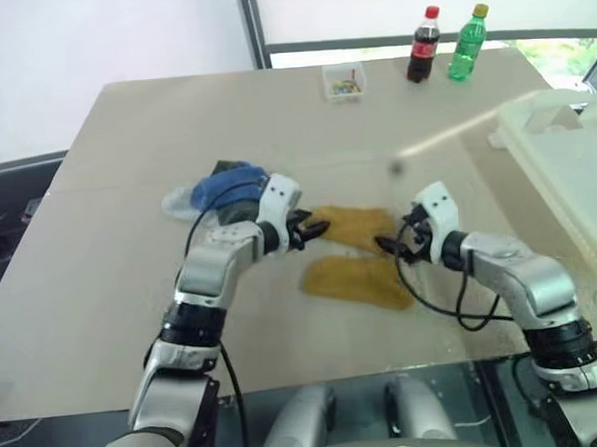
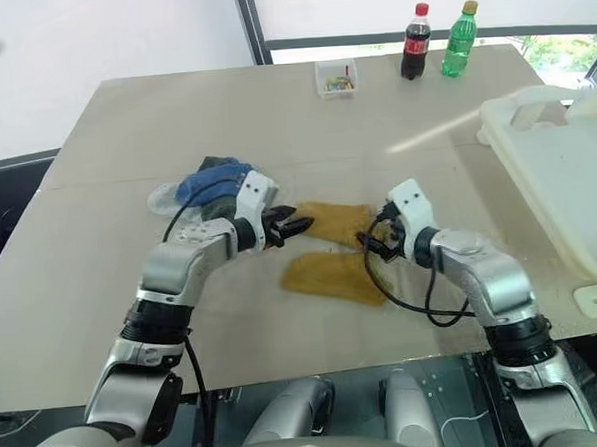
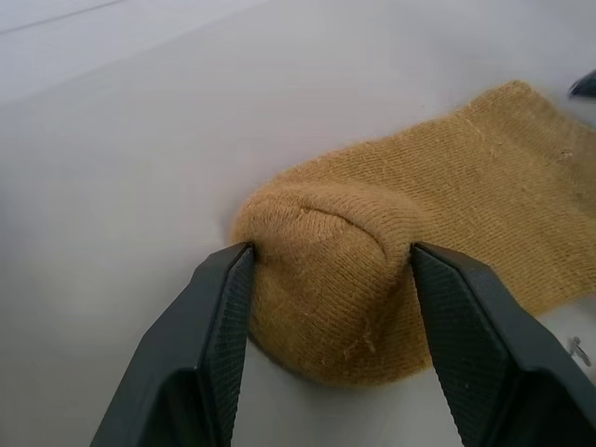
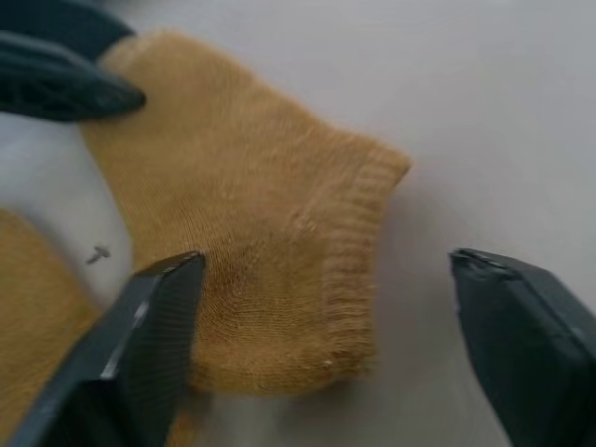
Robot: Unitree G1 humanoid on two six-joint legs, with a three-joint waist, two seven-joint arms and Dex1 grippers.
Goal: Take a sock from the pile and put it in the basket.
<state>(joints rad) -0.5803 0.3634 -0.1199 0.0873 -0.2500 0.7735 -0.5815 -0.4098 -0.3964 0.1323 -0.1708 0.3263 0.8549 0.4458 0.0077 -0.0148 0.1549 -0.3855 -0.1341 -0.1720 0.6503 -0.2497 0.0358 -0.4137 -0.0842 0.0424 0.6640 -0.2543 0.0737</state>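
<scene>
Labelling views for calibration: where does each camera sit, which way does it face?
Left eye, right eye: on the head, facing forward and down at the table; both arms show.
Left wrist: along the left gripper, fingers either side of the sock's toe.
Right wrist: along the right gripper, open over the sock's cuff.
Shared: wrist views show the same sock from opposite ends.

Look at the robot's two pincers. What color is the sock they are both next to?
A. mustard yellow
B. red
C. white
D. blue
A: both the left pincer and the right pincer sit at opposite ends of one mustard yellow sock; the blue sock lies off behind the left arm.
</scene>
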